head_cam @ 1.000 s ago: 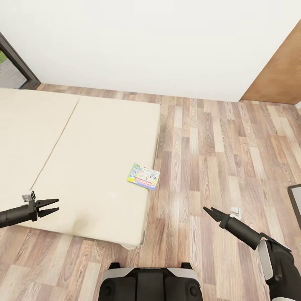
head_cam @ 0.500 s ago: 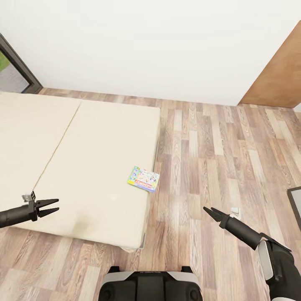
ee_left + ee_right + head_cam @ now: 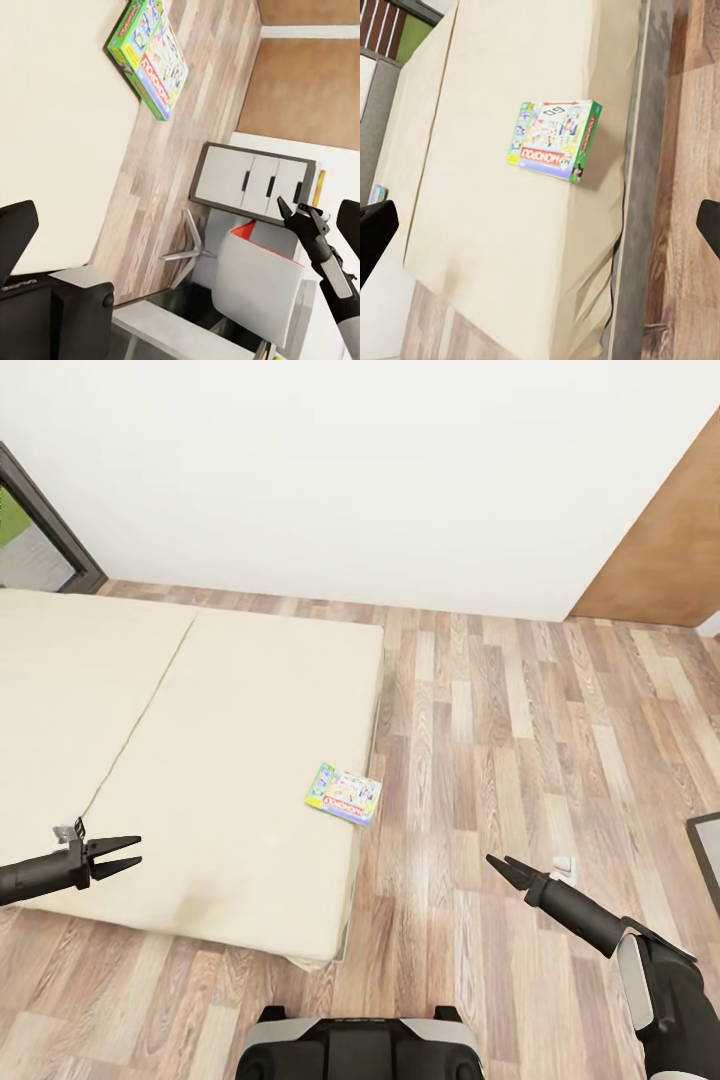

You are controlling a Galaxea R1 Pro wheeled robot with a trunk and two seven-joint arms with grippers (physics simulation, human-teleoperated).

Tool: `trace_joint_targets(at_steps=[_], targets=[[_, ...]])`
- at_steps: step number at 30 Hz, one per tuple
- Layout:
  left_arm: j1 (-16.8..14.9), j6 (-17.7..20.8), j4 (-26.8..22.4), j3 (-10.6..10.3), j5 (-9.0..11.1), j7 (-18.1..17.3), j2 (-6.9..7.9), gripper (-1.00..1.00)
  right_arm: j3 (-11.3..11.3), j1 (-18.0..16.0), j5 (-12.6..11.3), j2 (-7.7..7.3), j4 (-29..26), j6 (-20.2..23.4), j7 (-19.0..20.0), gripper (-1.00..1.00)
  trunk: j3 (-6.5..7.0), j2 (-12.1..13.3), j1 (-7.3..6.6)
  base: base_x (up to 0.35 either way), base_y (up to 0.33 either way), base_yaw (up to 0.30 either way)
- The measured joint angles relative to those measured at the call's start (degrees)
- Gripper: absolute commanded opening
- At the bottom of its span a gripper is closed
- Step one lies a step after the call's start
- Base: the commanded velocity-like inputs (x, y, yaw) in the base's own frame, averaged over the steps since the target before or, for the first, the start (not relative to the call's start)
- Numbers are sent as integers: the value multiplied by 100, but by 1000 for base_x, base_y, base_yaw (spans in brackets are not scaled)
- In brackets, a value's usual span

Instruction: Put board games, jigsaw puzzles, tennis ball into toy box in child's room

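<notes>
A white-green board game (image 3: 343, 797) with red edging lies flat on the beige bed (image 3: 200, 740), close to its right edge. The same board game (image 3: 150, 56) appears in the left wrist view and the board game (image 3: 556, 141) in the right wrist view. My left gripper (image 3: 135, 852) hovers open over the bed's near left part. My right gripper (image 3: 497, 860) hangs open above the wood floor to the right of the bed, its fingers (image 3: 375, 232) standing wide apart. Both hold nothing. A small blue-green thing (image 3: 376, 193) sits at the bed's far side, too small to identify.
Wood-plank floor (image 3: 520, 710) runs right of the bed to a white wall (image 3: 350, 470). A brown door (image 3: 670, 540) is at the far right, a grey-framed window (image 3: 30, 535) at the left. White drawers (image 3: 255, 184) and a white chair (image 3: 255, 289) stand to my right.
The whole view has shifted, so bed and board game sit a little lower in the picture. Both grippers keep their places and stay open.
</notes>
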Motion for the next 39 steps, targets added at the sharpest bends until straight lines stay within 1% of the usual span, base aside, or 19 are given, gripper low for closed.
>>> trace_joint_targets(at_steps=[39], targets=[[0,0,0,3,3,0,0,100,0,0,1,0,9,0,-4,100,370,0,0,0,0,0]])
